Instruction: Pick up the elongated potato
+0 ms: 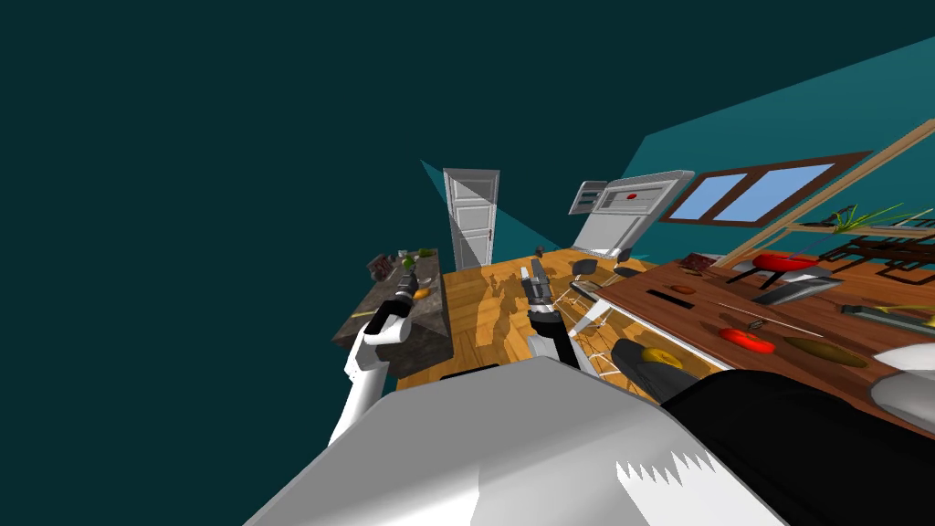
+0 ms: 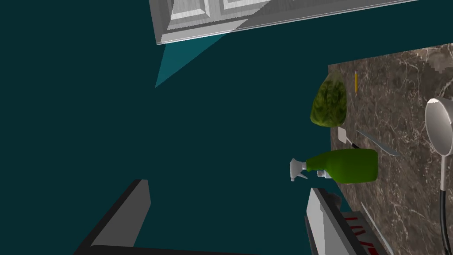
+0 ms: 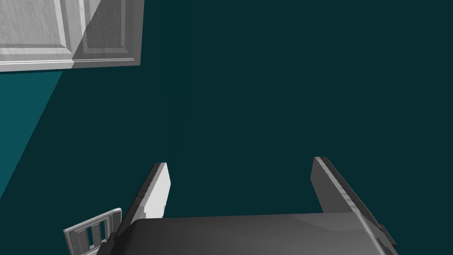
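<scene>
Zero steps done: both pairs of jaws stand released, left of the wooden desk (image 1: pixel 694 320); approach, grasp and lift remain. Marble desk (image 2: pixel 398 97), farther left of it, carries a green spray bottle (image 2: pixel 349 165). Elongated potato (image 1: pixel 826 352), apparently the long brown piece, lies on the wooden desk, red item (image 1: pixel 747 340) just beside.
</scene>
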### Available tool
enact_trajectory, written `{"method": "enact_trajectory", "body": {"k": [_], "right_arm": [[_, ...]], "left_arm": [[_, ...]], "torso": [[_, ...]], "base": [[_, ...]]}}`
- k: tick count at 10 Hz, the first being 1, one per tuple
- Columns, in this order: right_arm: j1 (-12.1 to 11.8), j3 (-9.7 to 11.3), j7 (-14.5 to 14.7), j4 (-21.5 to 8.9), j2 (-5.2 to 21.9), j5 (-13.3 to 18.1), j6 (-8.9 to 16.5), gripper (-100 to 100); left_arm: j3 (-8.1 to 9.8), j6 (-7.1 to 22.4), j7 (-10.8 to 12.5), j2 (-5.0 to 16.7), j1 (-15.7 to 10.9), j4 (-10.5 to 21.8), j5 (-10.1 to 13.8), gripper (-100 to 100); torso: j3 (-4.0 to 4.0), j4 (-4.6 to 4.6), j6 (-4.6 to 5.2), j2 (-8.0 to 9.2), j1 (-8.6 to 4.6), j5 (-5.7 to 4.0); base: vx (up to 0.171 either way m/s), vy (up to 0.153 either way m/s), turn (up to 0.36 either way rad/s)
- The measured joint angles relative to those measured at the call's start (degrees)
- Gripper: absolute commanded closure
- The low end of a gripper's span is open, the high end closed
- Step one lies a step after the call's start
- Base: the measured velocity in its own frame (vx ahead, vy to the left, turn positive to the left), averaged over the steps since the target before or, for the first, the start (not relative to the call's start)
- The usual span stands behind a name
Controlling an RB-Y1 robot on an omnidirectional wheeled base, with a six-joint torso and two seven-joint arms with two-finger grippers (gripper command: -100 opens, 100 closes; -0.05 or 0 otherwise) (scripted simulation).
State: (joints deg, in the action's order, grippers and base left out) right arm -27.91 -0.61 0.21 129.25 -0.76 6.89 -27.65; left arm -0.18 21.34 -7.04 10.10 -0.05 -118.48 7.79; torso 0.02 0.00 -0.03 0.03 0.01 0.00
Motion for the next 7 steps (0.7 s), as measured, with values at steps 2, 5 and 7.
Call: {"method": "enact_trajectory", "body": {"k": [2, 5, 7], "right_arm": [[0.0, 0.0, 0.0, 0.0, 0.0, 0.0, 0.0, 0], [0.0, 0.0, 0.0, 0.0, 0.0, 0.0, 0.0, 0], [0.0, 0.0, 0.0, 0.0, 0.0, 0.0, 0.0, 0]], "left_arm": [[-0.1, 2.84, 0.45, -0.06, -0.78, 0.32, 0.2, -100], [-0.49, 7.51, 1.83, -0.26, -3.02, 1.25, 0.73, -100], [-0.78, 10.53, 2.91, -0.2, -4.29, 2.29, 1.16, -100]], "torso": [[0.0, 0.0, -0.02, 0.0, 0.03, 0.01], [-0.01, 0.0, -0.01, -0.02, 0.05, 0.01], [-0.03, -0.01, -0.01, -0.05, 0.08, 0.02]], "base": [[0.0, 0.002, -0.015], [0.001, 0.008, -0.019], [0.009, 0.015, -0.011]]}}
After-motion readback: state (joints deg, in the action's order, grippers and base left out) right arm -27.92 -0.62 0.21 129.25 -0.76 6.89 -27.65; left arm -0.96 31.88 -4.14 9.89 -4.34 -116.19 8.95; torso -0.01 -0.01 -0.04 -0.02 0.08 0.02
